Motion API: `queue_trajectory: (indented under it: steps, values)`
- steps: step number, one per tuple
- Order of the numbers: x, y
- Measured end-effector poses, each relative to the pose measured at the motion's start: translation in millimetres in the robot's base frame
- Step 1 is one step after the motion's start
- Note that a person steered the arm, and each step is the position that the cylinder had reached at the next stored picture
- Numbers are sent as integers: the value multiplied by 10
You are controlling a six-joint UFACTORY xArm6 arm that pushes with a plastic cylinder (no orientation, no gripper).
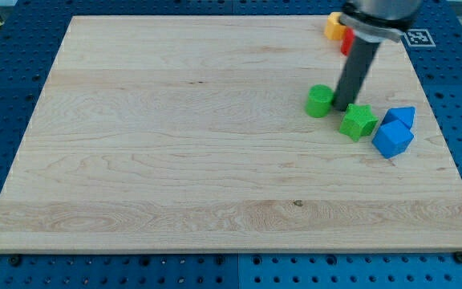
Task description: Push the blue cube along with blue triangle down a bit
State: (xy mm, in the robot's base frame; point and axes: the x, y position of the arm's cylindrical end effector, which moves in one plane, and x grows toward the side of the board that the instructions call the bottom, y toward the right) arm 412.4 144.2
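Note:
The blue cube (391, 139) lies near the board's right edge, touching the blue triangle (401, 117) just above it. My tip (344, 107) rests on the board to the left of both, between a green cylinder (320, 100) on its left and a green star block (359, 121) at its lower right. The green star sits between my tip and the blue cube. The rod (354, 72) rises to the view's top.
A yellow block (334, 27) and a red block (347, 40) sit near the board's top edge, partly hidden behind the rod. The wooden board (175, 160) lies on a blue perforated table; its right edge is close to the blue blocks.

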Motion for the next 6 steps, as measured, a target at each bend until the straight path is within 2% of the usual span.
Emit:
queue_trajectory:
  steps: [1, 4, 6]
  values:
    - [-99, -138]
    - [-212, 641]
    - [191, 842]
